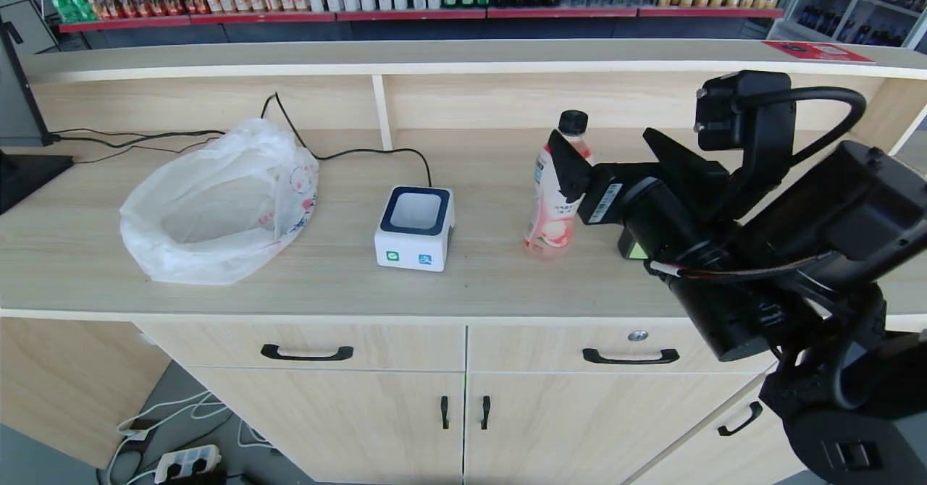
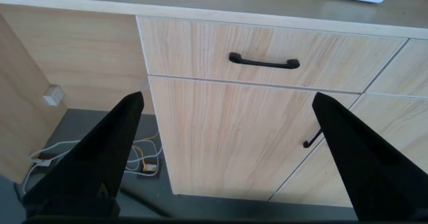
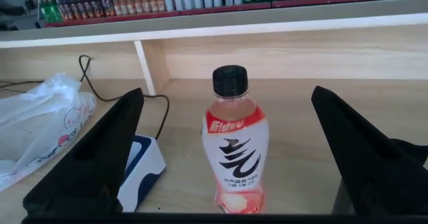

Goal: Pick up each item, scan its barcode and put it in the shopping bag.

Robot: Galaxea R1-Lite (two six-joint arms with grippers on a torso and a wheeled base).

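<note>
A pink drink bottle (image 1: 552, 203) with a black cap stands upright on the wooden counter (image 1: 507, 289), right of the white scanner (image 1: 415, 229). My right gripper (image 1: 600, 135) is open at bottle height. One finger is beside the bottle and the other is well to its right. In the right wrist view the bottle (image 3: 234, 164) stands just ahead, between the spread fingers of this gripper (image 3: 227, 93). The translucent shopping bag (image 1: 221, 203) lies open on the counter's left. My left gripper (image 2: 227, 97) is open and holds nothing, low in front of the cabinet drawer (image 2: 267, 50).
A small green item (image 1: 636, 250) sits half hidden behind my right arm. The scanner's black cable (image 1: 340, 153) runs to the back wall. A dark monitor base (image 1: 22, 170) stands at the far left. A raised ledge (image 1: 434, 58) borders the back.
</note>
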